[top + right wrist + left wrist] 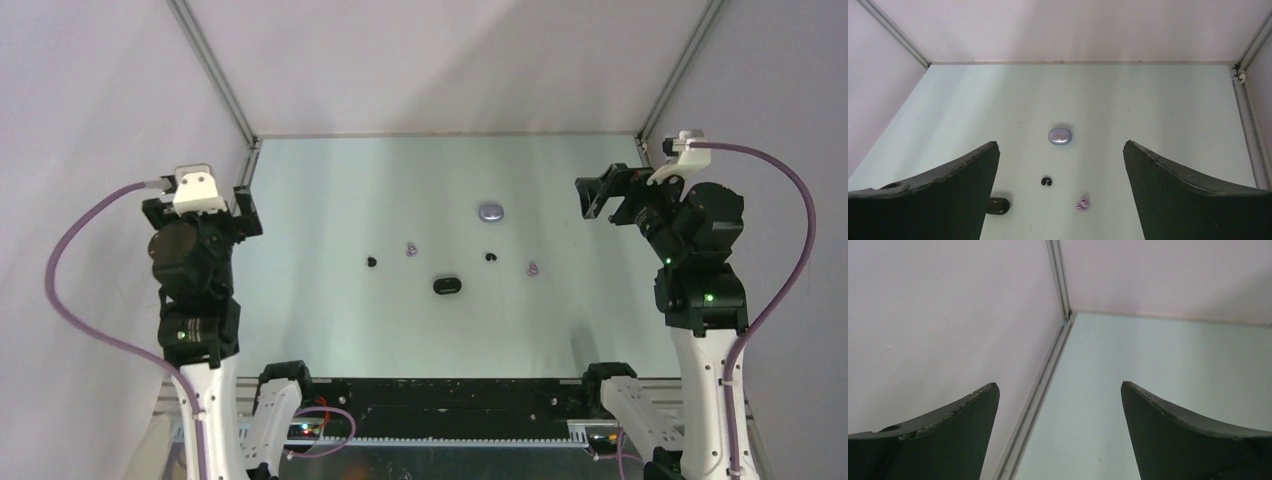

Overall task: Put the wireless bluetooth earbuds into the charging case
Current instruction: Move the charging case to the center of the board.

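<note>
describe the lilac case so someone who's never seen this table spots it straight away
On the pale green table, look just right of centre for the item lying nearest the back wall. That lilac case is an oval much larger than the tiny earbuds, and pale where the other oval, the black case, is dark.

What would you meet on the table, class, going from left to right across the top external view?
In order: black earbud → lilac earbud → black charging case → lilac charging case → second lilac earbud. The other black earbud lies in line with the lilac charging case, so it is omitted.
</note>
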Tool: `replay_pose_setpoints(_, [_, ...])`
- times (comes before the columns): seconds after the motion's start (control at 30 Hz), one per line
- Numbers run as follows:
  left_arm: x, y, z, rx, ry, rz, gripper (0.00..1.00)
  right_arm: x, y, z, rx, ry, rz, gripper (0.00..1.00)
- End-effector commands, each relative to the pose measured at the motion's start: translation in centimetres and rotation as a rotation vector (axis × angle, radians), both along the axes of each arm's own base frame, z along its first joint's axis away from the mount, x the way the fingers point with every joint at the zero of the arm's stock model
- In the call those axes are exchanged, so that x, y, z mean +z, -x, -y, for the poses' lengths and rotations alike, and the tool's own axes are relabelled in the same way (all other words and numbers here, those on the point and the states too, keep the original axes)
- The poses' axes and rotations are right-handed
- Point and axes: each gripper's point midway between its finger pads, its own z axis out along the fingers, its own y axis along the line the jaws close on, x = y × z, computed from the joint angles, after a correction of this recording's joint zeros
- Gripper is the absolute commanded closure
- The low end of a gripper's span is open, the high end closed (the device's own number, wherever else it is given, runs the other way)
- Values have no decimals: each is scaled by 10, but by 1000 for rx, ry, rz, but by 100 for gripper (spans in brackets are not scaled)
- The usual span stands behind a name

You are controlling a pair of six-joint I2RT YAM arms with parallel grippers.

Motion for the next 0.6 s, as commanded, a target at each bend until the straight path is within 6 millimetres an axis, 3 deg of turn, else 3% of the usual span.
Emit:
replay_pose_setpoints(0.0, [28,15,12,-63,-2,62,1,22,4,0,-23,6,84,0])
replay_pose_setpoints(0.13, [-18,-3,38,-247,-23,-42,1,16,5,-10,41,39,80,0])
replay_pose_setpoints(0.3, [-16,0,46,-295,-34,-46,1,0,-4,-22,130,138,94,0])
replay_pose_setpoints(0.43, [-12,15,59,-377,-90,-91,1,2,-14,-38,193,209,142,0])
replay_pose_setpoints(0.57, [-32,19,75,-462,-71,-108,1,-13,-50,-51,185,308,130,0])
